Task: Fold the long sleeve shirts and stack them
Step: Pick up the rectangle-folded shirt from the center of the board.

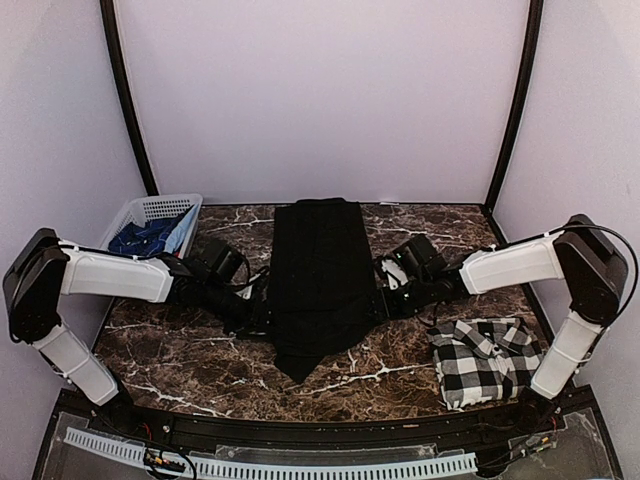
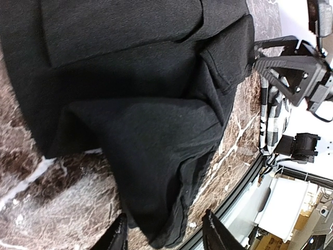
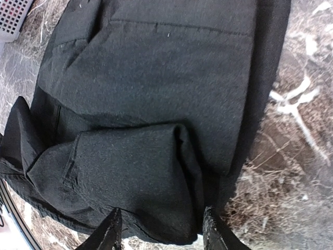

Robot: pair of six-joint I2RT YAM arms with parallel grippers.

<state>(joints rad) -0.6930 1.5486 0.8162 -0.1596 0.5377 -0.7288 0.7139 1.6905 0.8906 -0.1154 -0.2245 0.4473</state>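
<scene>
left claw (image 2: 167, 235): the two fingers stand apart; the pointed lower end of the black shirt (image 1: 318, 270) lies in the gap between them, and no squeeze on it is visible.
right claw (image 3: 161, 232): the fingers are also apart; a folded edge of the black shirt lies in the gap, just in front of the tips.
black shirt: its far part lies flat on the table (image 1: 180, 350) as one long strip; its near part is bunched in loose, raised folds between the two claws, one long side at each claw.
checked shirt (image 1: 487, 358): a folded bundle on the near side of the right claw, on its outer side, near that arm's base and apart from the black shirt.
basket (image 1: 165, 208): white lattice, beyond the left claw on its outer side, with blue cloth (image 1: 145, 238) inside.
table: dark marble with white veins.
</scene>
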